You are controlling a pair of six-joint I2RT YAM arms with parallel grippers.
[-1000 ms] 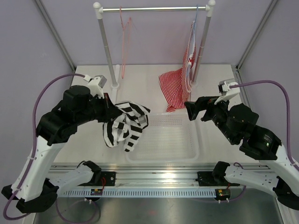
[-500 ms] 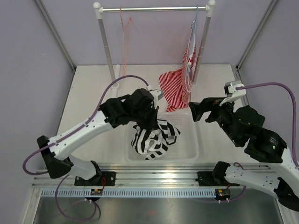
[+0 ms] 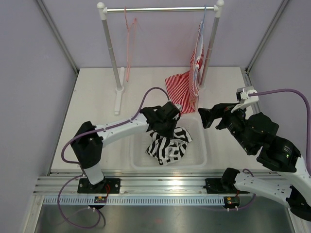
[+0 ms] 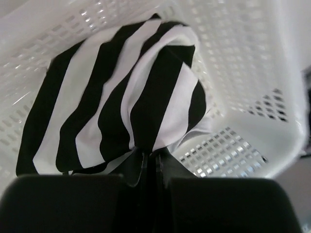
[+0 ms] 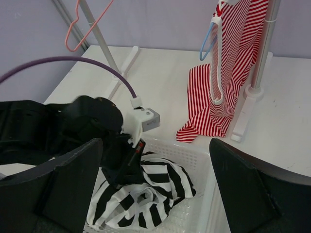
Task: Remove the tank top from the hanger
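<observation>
The black-and-white striped tank top (image 3: pixel 168 144) lies bunched in the white basket (image 3: pixel 201 145); it also shows in the left wrist view (image 4: pixel 121 102) and the right wrist view (image 5: pixel 160 194). My left gripper (image 3: pixel 163 131) is shut on a fold of the tank top (image 4: pixel 148 155) and reaches down into the basket. The pink hanger (image 3: pixel 129 34) hangs bare on the rail at the back left, also seen in the right wrist view (image 5: pixel 85 29). My right gripper (image 3: pixel 206 116) is open and empty, held above the basket's right side.
A red-and-white striped top (image 3: pixel 187 82) hangs from a pale blue hanger (image 3: pixel 201 24) at the rail's right end, its hem lying on the table. The rack's posts (image 3: pixel 111 48) stand at the back. The basket's perforated wall (image 4: pixel 243 97) surrounds the cloth.
My left arm has swung right and lowered the tank top from beside the basket down into it. My right gripper has drifted slightly right.
</observation>
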